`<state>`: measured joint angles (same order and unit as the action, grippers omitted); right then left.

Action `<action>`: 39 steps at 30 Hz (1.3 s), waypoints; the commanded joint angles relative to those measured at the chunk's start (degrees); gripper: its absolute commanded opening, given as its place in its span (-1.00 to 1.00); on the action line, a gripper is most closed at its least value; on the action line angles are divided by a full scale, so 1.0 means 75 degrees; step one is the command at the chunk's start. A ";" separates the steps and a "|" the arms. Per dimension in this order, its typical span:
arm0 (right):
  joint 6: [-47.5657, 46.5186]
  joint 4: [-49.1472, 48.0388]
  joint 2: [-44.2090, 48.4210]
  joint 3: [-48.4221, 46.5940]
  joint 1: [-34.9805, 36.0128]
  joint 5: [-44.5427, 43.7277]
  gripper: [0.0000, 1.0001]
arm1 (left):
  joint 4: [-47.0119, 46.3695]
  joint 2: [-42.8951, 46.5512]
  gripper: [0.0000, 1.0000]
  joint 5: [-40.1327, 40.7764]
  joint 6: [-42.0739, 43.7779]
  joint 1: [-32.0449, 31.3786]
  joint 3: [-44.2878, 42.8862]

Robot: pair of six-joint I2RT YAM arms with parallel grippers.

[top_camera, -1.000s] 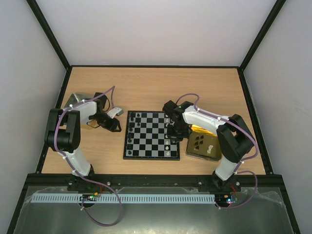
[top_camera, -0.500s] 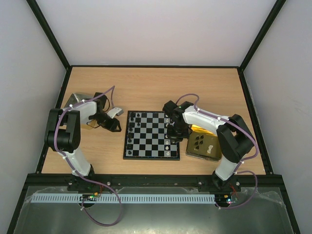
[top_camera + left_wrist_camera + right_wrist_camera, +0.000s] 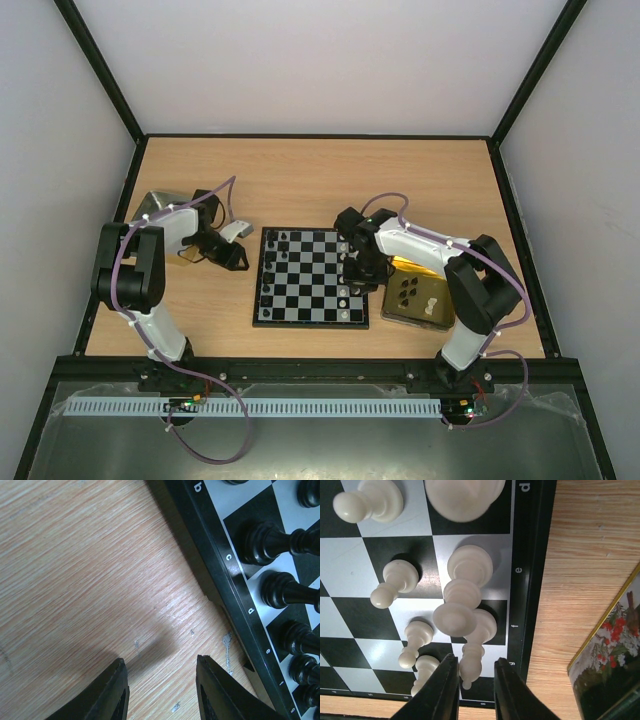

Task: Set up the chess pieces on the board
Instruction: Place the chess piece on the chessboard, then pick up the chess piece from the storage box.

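The board (image 3: 310,290) lies flat in the middle of the wooden table (image 3: 300,180), with both arms reaching in from either side.

The left gripper (image 3: 236,260) sits low over bare wood just beside the board's left edge. In its wrist view its two fingers (image 3: 112,695) stand well apart with nothing between them. The black border (image 3: 220,550) with the letters b to g runs past on the right. Black chess pieces (image 3: 270,542) stand in a row along that edge, and several are cut off by the frame.

The right gripper (image 3: 350,268) hangs over the board's right edge, and from above it hides the squares beneath it. In its wrist view the fingers (image 3: 445,690) leave only a narrow gap. The top of a cream piece (image 3: 475,645) standing by the letter f pokes into that gap. I cannot tell whether the pads touch it.

A taller cream piece (image 3: 462,595) stands by e, and cream pawns (image 3: 395,580) stand one column further in. A large cream piece (image 3: 465,495) at the top is cut off and blurred.

The gold tin (image 3: 432,310) sits just right of the board, with small dark shapes (image 3: 408,290) on it that are too small to name. Its corner shows a flower print (image 3: 612,640). A shiny metal object (image 3: 158,205) at far left is half hidden behind the left arm.
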<state>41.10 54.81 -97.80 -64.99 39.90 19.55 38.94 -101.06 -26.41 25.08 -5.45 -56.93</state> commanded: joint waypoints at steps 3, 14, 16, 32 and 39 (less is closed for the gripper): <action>-0.0055 0.0194 0.0073 0.0009 0.0031 -0.0029 -0.50 | -0.0101 -0.0425 -0.22 0.0351 0.0043 -0.0035 0.0300; -0.0021 0.0370 0.0154 -0.0327 0.0034 -0.0309 -0.21 | -0.0012 -0.0175 -0.32 0.0358 0.0086 -0.0023 0.0193; -0.0028 0.0494 0.0179 -0.0486 0.0026 -0.0426 -0.21 | 0.0079 -0.0021 -0.32 0.0370 0.0105 -0.0014 0.0104; 0.0062 0.1553 0.1630 -0.0615 -0.1468 -0.1419 -0.21 | 0.2170 0.1186 -0.24 -0.0317 0.0490 0.0096 -0.1850; 0.0007 0.1869 0.2836 0.0691 -0.3230 -0.1708 -0.19 | 0.3001 0.1782 0.11 -0.0599 0.0769 -0.0886 -0.2157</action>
<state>41.17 64.01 -80.31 -65.21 20.56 9.34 54.61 -90.17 -28.08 29.06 -7.66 -72.27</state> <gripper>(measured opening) 0.399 0.526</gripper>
